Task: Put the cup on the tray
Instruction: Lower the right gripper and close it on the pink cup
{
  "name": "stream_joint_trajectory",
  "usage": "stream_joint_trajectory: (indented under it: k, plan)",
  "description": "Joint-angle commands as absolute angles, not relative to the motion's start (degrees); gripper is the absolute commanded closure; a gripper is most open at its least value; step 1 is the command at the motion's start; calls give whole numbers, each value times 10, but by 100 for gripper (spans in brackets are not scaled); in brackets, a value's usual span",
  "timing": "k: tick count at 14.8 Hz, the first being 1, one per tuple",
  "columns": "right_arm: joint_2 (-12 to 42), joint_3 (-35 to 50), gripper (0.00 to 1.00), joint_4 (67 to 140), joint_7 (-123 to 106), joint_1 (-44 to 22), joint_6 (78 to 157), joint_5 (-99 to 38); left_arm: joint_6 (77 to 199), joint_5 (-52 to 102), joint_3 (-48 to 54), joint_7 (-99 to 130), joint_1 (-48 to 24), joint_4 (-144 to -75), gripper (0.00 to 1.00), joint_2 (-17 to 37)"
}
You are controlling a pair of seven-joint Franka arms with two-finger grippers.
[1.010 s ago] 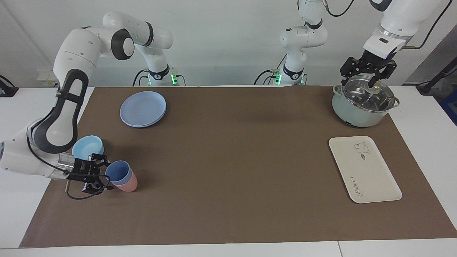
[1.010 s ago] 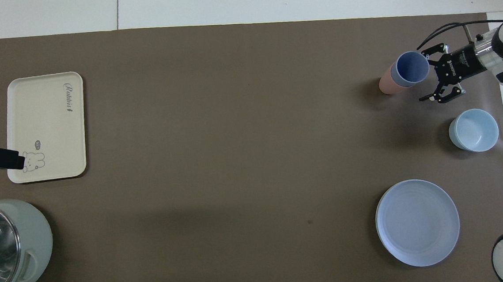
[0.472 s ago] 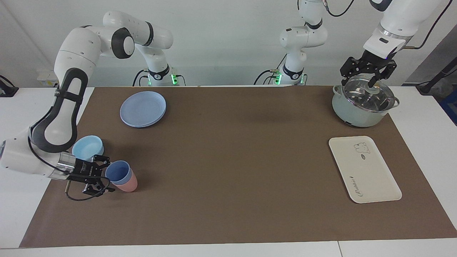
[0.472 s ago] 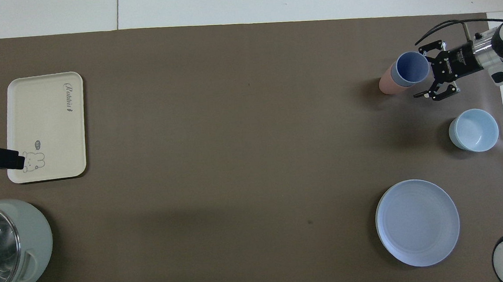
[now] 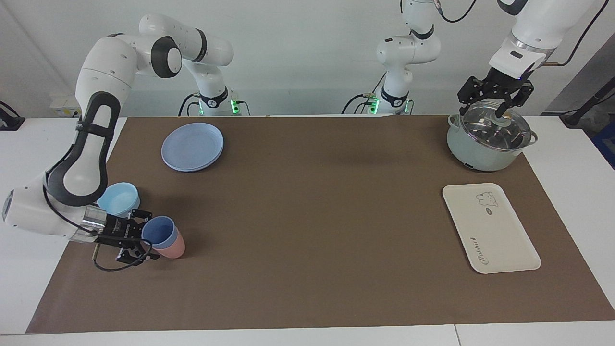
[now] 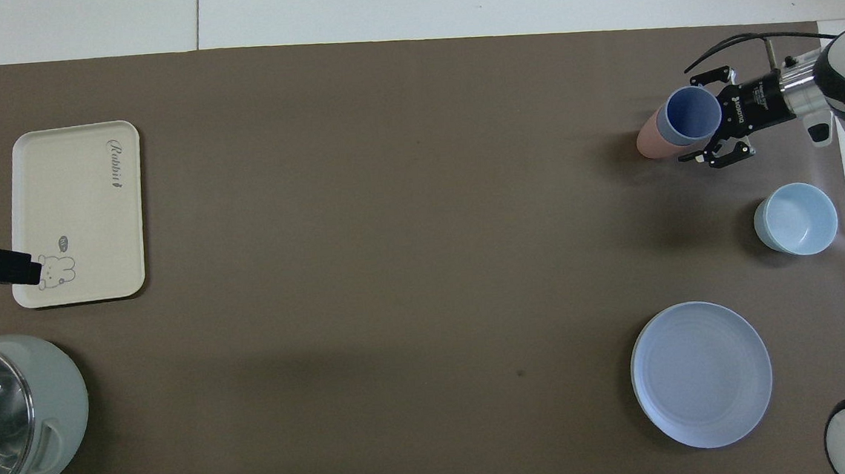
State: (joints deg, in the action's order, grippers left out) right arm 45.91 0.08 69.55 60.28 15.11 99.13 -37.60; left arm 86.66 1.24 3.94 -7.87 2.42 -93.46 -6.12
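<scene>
Periwinkle cup [image 5: 159, 231] sits nested in a pink tumbler [image 5: 174, 247] at the right arm's end of the table, the right gripper [image 5: 141, 235] level with its rim, fingers spread. Left gripper [image 5: 485, 104], fingers apart, hangs high above the pot-side end of the cream tray [image 5: 490, 227].

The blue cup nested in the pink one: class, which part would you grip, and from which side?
Grip the blue cup by its wall just below the rim, the only part standing clear of the pink cup. Coming level from the right arm's end of the table seems best: the right tool is already open there, and the tapered cup should lift straight out.
</scene>
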Motion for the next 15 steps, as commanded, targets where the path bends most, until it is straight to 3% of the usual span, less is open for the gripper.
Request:
stream_joint_trajectory:
  k: [1, 10, 11, 12, 13, 15]
  plan:
    - [428, 3, 2, 745, 611, 152, 1012, -400, 867, 8, 43, -75, 29, -942, 0, -68]
    - [402, 4, 4, 806, 589, 151, 1024, -448, 867, 8, 43, -75, 29, -941, 0, -68]
    - [397, 4, 14, 814, 573, 152, 1023, -465, 867, 8, 43, -75, 29, -942, 0, -68]
    - [394, 4, 53, 820, 543, 153, 1015, -472, 867, 8, 43, -75, 29, -942, 0, -68]
    - [390, 4, 100, 822, 534, 153, 1003, -475, 867, 8, 43, -75, 29, -942, 0, -68]
    - [382, 4, 100, 846, 528, 145, 1019, -488, 867, 8, 43, -75, 29, -942, 0, -68]
